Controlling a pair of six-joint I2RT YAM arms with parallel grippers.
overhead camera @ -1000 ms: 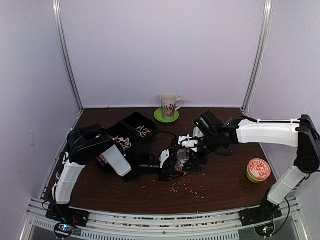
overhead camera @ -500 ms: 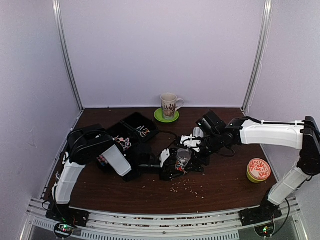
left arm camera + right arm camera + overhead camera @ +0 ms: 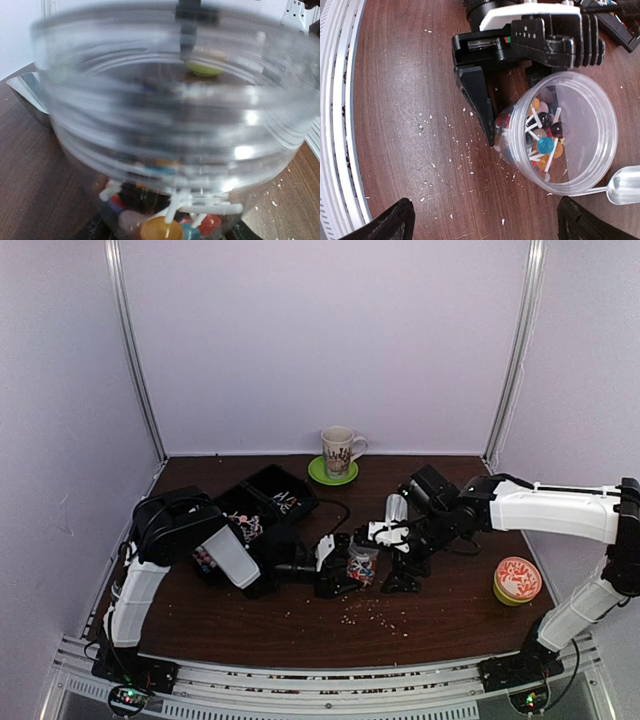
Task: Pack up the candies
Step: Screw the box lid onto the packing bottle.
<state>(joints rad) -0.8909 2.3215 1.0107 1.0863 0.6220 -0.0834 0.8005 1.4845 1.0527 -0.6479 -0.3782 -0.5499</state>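
Two grippers, two jobs: your left gripper (image 3: 348,575) clamped the clear jar (image 3: 572,125) between its fingers, with the candies (image 3: 542,142) piled at the bottom inside. Your right gripper (image 3: 487,225) hung just above that jar, jaws spread wide and holding nothing.

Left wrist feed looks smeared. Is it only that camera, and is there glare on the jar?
Left wrist view: yes, the jar fills the frame out of focus, with bright glare patches on its wall; the candies are fairly distinct. Right wrist view: sharp, candies and crumbs distinct. Top view: evenly lit, clear, jar small.
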